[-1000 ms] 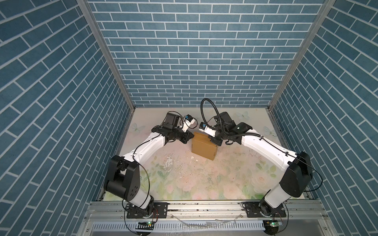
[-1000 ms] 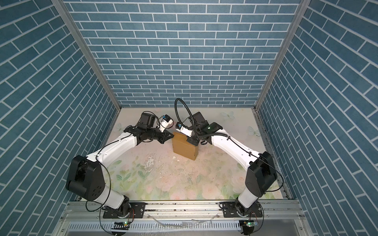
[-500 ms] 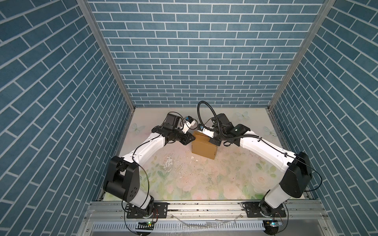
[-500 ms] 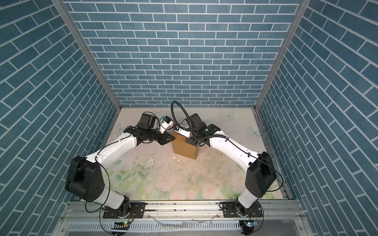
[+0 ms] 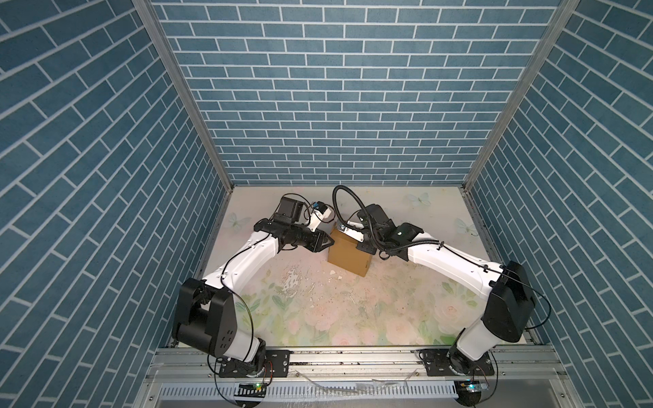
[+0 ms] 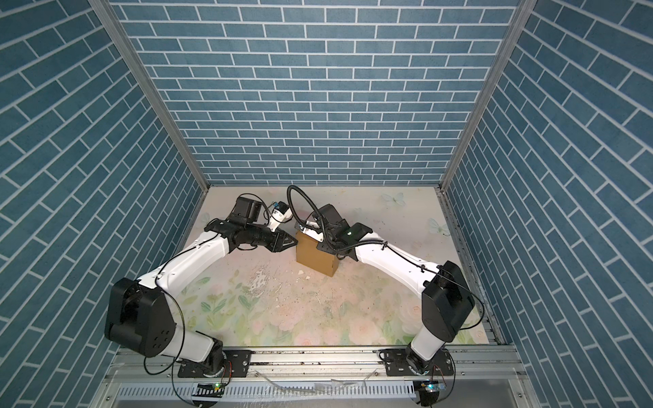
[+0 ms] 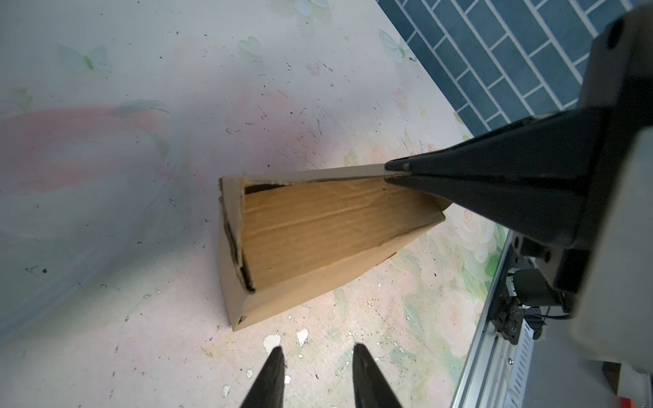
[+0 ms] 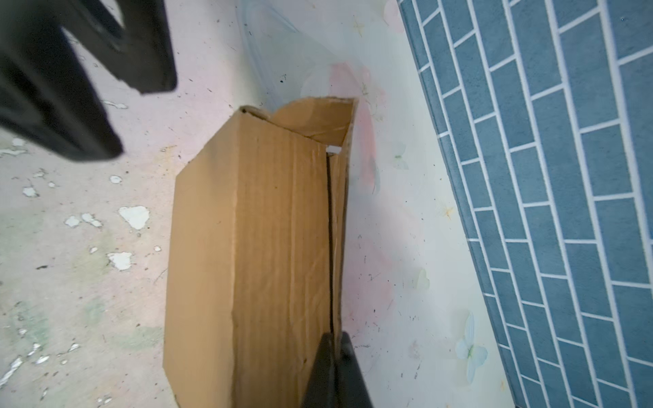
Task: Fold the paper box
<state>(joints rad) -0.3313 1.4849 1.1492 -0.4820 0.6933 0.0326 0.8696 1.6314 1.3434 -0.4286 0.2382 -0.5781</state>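
The brown paper box [image 5: 348, 256] [image 6: 315, 256] stands near the middle of the table, its lid folded down with dark gaps along its edges [image 7: 318, 226]. My right gripper [image 8: 334, 337] is shut on the box's thin upright side wall [image 8: 341, 219]. From the left wrist view it [image 7: 388, 170] pinches that wall's top edge. In both top views it [image 5: 365, 246] [image 6: 327, 247] sits at the box's back right. My left gripper [image 7: 317, 349] [image 5: 331, 242] [image 6: 296, 242] hangs open and empty just left of the box, over bare table.
The floral table mat [image 5: 318, 311] has chipped white patches [image 7: 272, 342] in front of the box. Blue brick walls [image 5: 335, 106] close in three sides. A metal rail [image 5: 353, 367] runs along the front edge.
My left gripper has opened and now stands clear of the box's left side. My right gripper has shifted slightly left and stays shut on the wall.
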